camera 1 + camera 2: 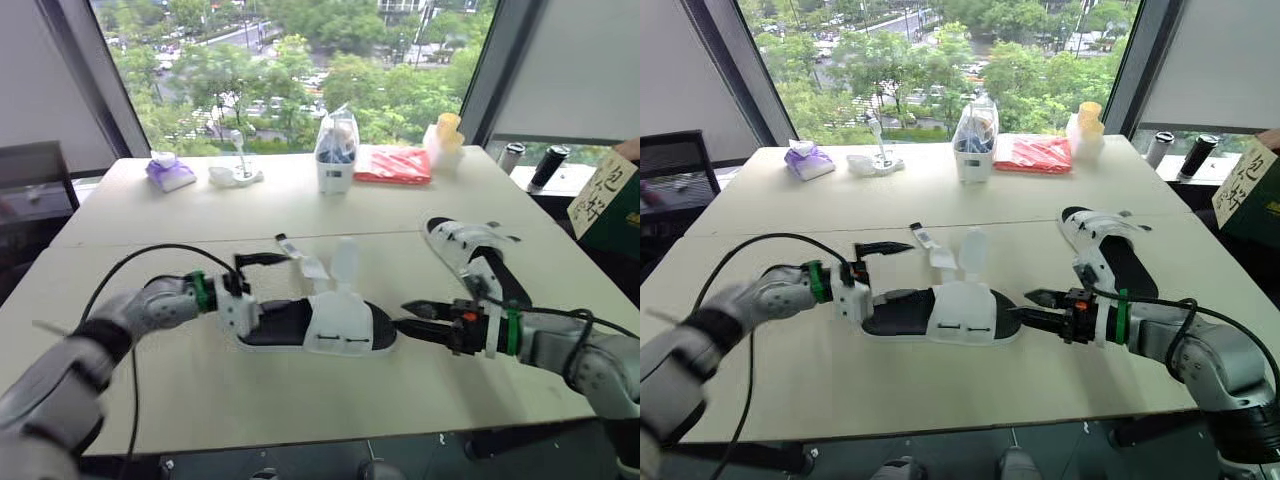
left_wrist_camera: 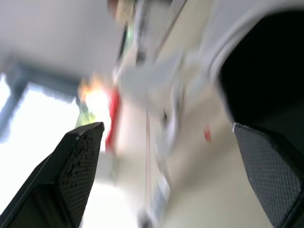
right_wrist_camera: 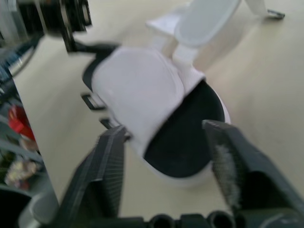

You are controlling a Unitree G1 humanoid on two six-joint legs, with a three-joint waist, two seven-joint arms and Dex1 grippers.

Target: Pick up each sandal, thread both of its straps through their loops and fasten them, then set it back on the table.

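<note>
Cream tabletop [image 1: 300, 405] holds a black-soled, white-strapped sandal [image 1: 330, 325], left gripper [image 1: 258, 290] at heel, right gripper [image 1: 405, 315] at toe, both spread wide and clamping nothing, apparently bracketing it for pickup.

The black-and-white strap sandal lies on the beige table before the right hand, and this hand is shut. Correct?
No: the right hand is open, as the right wrist view shows. The black-and-white strap sandal does lie on the beige table before it.

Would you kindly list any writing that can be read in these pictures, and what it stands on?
"包" (likely): the top black character on the white panel of the green box; the characters below it are unclear.
Red packet, purple pack: any print is too small to read.
</note>
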